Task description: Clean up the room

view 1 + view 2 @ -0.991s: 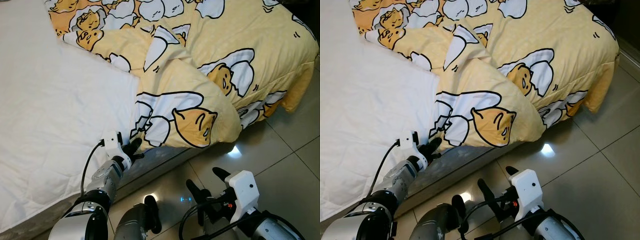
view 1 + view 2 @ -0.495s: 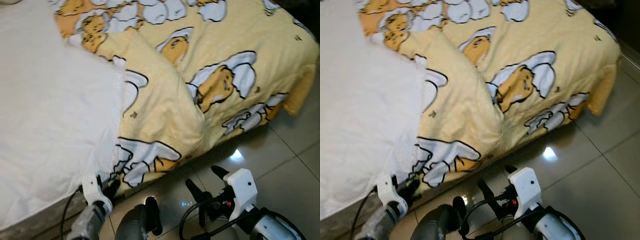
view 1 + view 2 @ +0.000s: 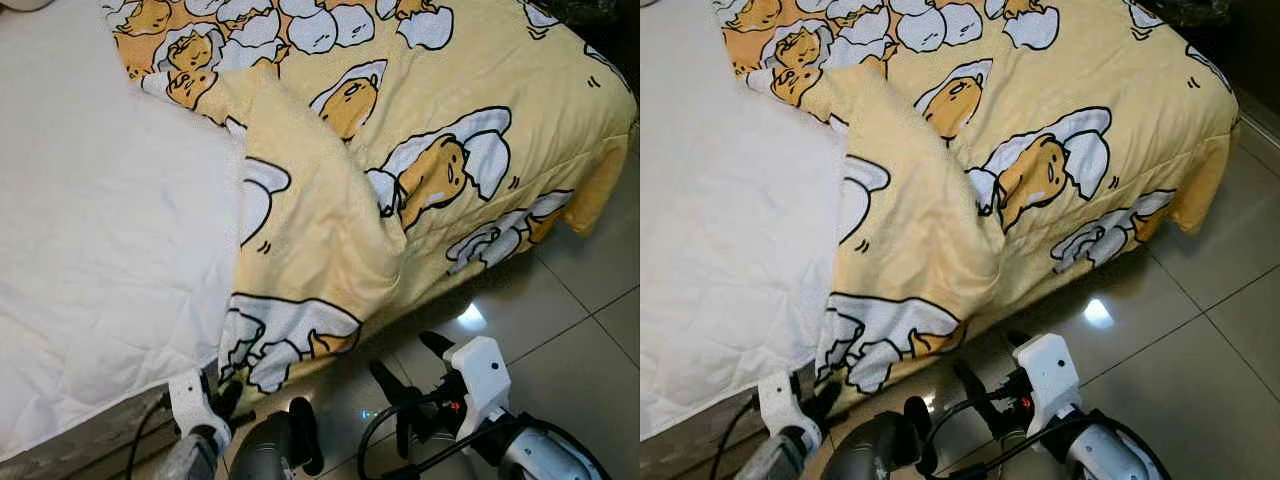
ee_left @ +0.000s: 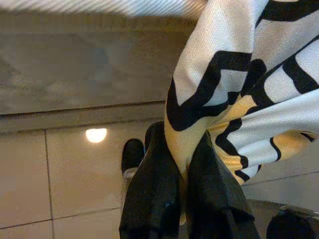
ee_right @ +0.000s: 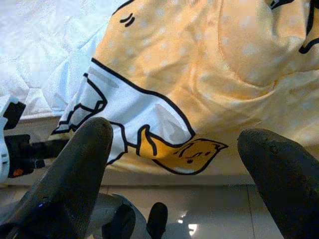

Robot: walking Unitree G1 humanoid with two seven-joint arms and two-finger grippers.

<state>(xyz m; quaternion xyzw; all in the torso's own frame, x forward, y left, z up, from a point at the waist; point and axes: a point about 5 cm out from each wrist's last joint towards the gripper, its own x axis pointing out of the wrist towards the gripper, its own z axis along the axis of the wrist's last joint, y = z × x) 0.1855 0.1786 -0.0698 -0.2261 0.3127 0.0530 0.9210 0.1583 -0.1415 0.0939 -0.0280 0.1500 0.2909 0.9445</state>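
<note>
Clearly a bed-making step: corner of the yellow cartoon-egg printed blanket (image 3: 400, 150) in hand.

Its lower corner hangs off the bed's edge, pinched between the clenched fingers of the left end effector (image 4: 182, 191). The right end effector (image 3: 412, 372) hovers released above the glossy grey tiled floor (image 3: 590, 320). Next, probably, drawing that corner across the white quilted mattress (image 3: 90, 230).
</note>
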